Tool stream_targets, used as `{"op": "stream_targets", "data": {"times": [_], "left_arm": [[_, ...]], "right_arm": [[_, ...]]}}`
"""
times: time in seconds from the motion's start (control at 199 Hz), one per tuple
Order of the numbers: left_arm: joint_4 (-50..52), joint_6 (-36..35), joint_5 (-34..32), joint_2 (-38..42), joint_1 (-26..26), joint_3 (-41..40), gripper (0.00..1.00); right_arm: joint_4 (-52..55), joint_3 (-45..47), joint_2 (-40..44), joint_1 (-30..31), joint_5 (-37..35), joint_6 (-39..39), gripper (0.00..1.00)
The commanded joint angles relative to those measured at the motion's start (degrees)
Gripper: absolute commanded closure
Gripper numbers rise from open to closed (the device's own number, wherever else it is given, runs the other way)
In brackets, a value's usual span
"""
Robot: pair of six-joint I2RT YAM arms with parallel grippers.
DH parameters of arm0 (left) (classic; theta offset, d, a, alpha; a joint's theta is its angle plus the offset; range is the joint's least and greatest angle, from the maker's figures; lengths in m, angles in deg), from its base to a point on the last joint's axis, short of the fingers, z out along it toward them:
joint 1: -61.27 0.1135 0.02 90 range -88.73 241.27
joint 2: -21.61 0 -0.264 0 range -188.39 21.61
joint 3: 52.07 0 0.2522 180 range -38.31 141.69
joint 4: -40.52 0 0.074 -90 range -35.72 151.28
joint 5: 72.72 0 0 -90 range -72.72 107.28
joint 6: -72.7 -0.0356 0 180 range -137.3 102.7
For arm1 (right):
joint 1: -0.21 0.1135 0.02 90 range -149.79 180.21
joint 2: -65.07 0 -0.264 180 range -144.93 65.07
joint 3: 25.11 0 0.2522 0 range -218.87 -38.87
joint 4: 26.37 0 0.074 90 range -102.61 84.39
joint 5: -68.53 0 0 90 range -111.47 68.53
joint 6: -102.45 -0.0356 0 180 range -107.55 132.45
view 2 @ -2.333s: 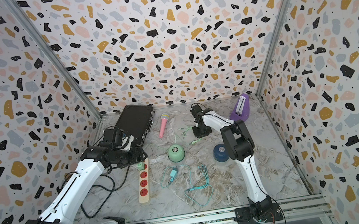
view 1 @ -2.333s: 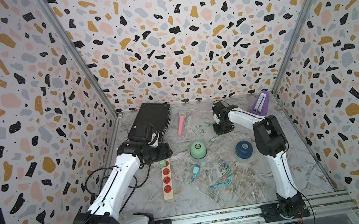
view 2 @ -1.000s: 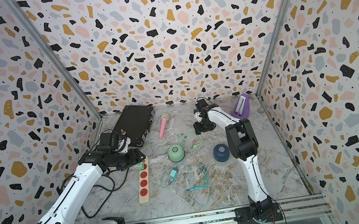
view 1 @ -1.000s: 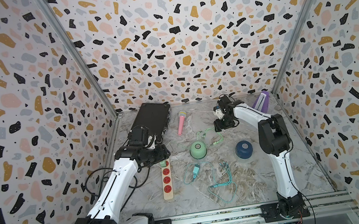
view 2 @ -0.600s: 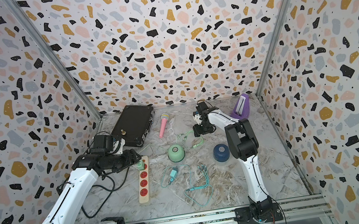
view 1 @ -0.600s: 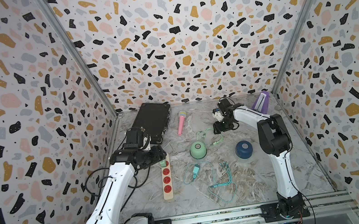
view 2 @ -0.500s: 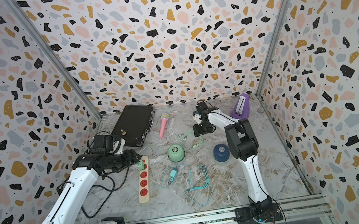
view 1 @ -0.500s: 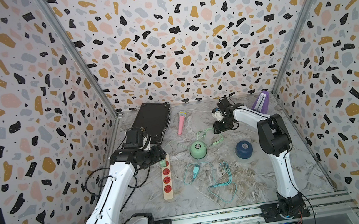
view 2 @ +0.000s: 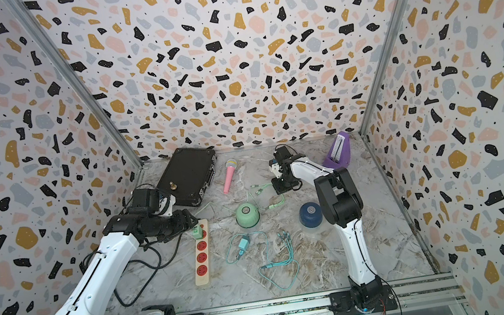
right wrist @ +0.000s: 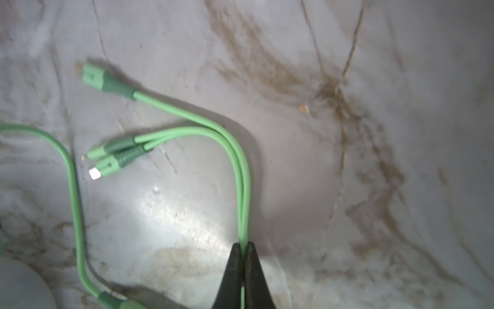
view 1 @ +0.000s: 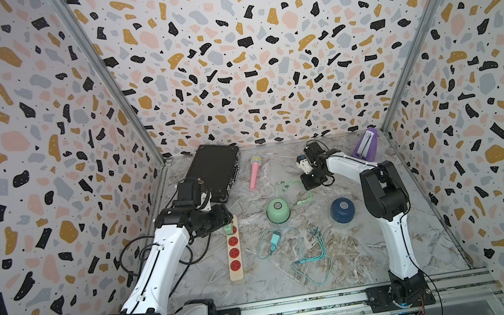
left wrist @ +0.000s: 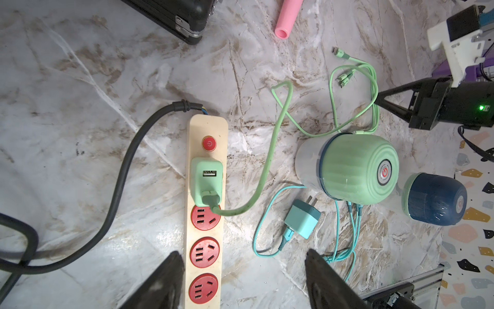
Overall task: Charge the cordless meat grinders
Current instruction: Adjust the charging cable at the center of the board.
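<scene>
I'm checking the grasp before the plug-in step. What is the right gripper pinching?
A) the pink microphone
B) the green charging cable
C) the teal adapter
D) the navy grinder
B: in the right wrist view the right gripper is shut on the green charging cable, whose thin strands run out from between its closed tips.

Robot lab test booth: terrazzo-print walls (view 1: 231, 67), aluminium corner posts (view 1: 113, 84), marble-look tabletop (view 1: 359, 267), arm-mounting rail (view 1: 298, 305).

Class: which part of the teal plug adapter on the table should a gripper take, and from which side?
Probably grip the teal plug adapter by its boxy body, from above, jaws across its flat sides: it lies flat, prongs at one end, cable at the other.
</scene>
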Motion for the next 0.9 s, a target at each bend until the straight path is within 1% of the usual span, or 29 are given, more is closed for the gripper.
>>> {"op": "stream_targets", "data": {"times": [0.0, 0.321, 0.436, 0.476, 0.602, 0.687, 0.722, 0.822, 0.898], "left_arm": [[-1.5, -0.8, 0.9, -0.3, 0.6, 1.5, 0.28], [-2.6, -1.0, 2.1, -1.4, 1.4, 2.1, 0.28], [-2.7, -1.1, 2.4, -1.8, 1.5, 2.3, 0.28], [-2.8, -1.2, 2.6, -1.9, 1.5, 2.3, 0.28], [-2.7, -1.6, 3.6, -2.4, 1.6, 2.8, 0.28], [-2.5, -2.0, 4.3, -2.6, 1.6, 3.3, 0.28], [-2.4, -2.1, 4.4, -2.6, 1.6, 3.5, 0.28], [-2.4, -2.1, 4.9, -2.6, 1.6, 3.8, 0.28], [-2.3, -2.1, 5.2, -2.7, 1.6, 4.0, 0.29]], "right_arm": [[0.5, 3.8, 6.0, 0.2, -0.1, 0.6, 0.99], [-1.2, 15.4, 15.3, 0.2, -2.7, -0.2, 1.00], [0.3, 17.3, 16.4, 0.2, -4.7, 0.5, 0.99], [1.1, 17.2, 16.2, 0.1, -5.2, 1.0, 0.94], [3.4, 15.6, 16.0, 0.2, -3.7, 4.1, 0.74], [2.7, 14.9, 17.2, 0.2, -2.5, 6.3, 0.66], [2.3, 14.4, 17.5, 0.2, -2.1, 7.1, 0.60], [1.2, 12.3, 16.9, 0.1, 0.2, 9.1, 0.53], [0.8, 9.5, 14.9, 0.1, 1.7, 10.1, 0.52]]}}
